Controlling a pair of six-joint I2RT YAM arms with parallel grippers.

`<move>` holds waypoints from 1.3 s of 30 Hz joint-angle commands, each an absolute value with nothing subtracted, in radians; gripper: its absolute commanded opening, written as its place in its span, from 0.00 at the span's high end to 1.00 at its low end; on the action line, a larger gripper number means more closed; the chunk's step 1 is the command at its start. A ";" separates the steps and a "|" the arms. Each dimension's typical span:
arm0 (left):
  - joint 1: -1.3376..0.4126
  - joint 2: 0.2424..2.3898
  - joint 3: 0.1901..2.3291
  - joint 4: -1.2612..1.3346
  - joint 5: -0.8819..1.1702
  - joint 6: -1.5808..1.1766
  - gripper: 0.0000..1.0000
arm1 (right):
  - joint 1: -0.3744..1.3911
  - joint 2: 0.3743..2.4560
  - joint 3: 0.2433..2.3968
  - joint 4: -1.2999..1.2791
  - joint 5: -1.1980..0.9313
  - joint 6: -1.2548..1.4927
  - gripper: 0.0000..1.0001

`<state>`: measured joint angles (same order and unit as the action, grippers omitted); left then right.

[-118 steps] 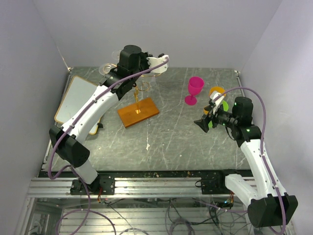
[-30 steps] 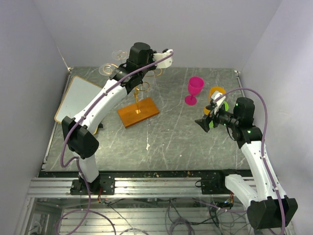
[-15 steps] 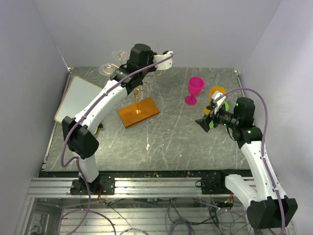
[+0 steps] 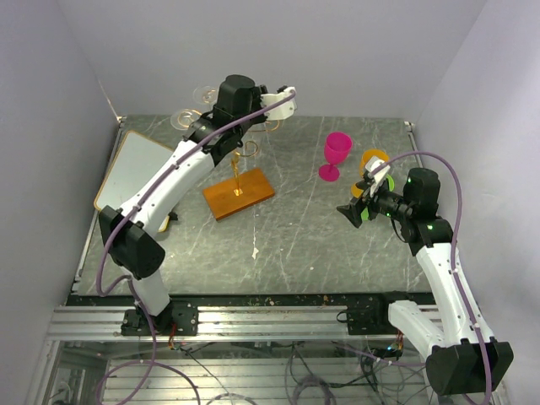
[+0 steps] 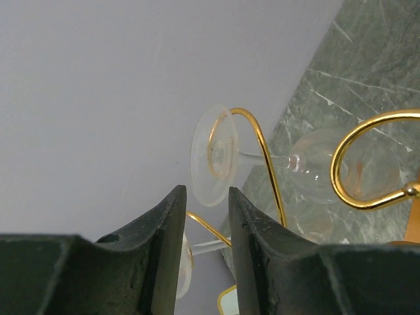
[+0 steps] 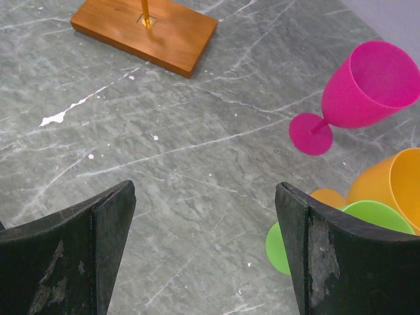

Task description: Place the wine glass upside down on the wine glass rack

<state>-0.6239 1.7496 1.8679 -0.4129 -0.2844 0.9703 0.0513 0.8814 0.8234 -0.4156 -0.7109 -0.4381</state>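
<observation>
Since half a second back, our left arm's elbow has swung toward 9 o'clock, its wrist staying high. At 9 o'clock lies one white board (image 4: 139, 169). At 11 o'clock the wine glass rack (image 4: 239, 194) carries two clear glasses we can count, hung by the foot: the wine glass (image 5: 314, 174) and a second clear glass (image 5: 210, 246). Our left fingers (image 5: 164, 230) hover near it, narrowly parted, holding nothing. At 2 o'clock the surface (image 4: 295, 236) bears three goblets: one pink goblet (image 4: 337, 152), one orange goblet (image 6: 394, 180) and one green goblet (image 6: 371, 220). Our right fingers (image 6: 79, 256) gape wide, empty.
</observation>
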 commanded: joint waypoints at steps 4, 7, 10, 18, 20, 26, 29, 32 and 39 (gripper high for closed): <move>-0.627 1.690 1.855 -0.431 -0.254 0.968 0.53 | 0.037 0.865 0.810 -0.394 -0.715 -0.439 0.13; -0.627 1.680 1.851 -0.445 -0.246 0.971 0.51 | 0.033 0.866 0.807 -0.394 -0.715 -0.438 0.13; -0.627 1.666 1.849 -0.456 -0.236 0.966 0.48 | 0.029 0.864 0.808 -0.393 -0.716 -0.436 0.13; -0.627 1.589 1.834 -0.472 -0.201 0.892 0.36 | 0.016 0.863 0.807 -0.383 -0.700 -0.426 0.12; -0.627 1.562 1.823 -0.477 -0.191 0.866 0.29 | 0.011 0.864 0.807 -0.376 -0.692 -0.420 0.13; -0.626 1.445 1.759 -0.471 -0.184 0.790 0.00 | -0.013 0.860 0.817 -0.367 -0.672 -0.389 0.12; -0.622 1.373 1.706 -0.485 -0.174 0.776 0.00 | -0.015 0.852 0.824 -0.360 -0.600 -0.369 0.12; -0.608 1.298 1.647 -0.512 -0.135 0.759 0.00 | -0.015 0.863 0.844 -0.358 -0.517 -0.357 0.12; -0.527 1.120 1.543 -0.613 -0.002 0.611 0.00 | -0.013 0.969 0.957 -0.350 -0.463 -0.398 0.14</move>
<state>-0.5781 1.2095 1.5887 -0.5510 -0.1158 0.7315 -0.0074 0.9119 0.8722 -0.3859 -0.5152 -0.3782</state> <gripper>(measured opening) 0.993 0.869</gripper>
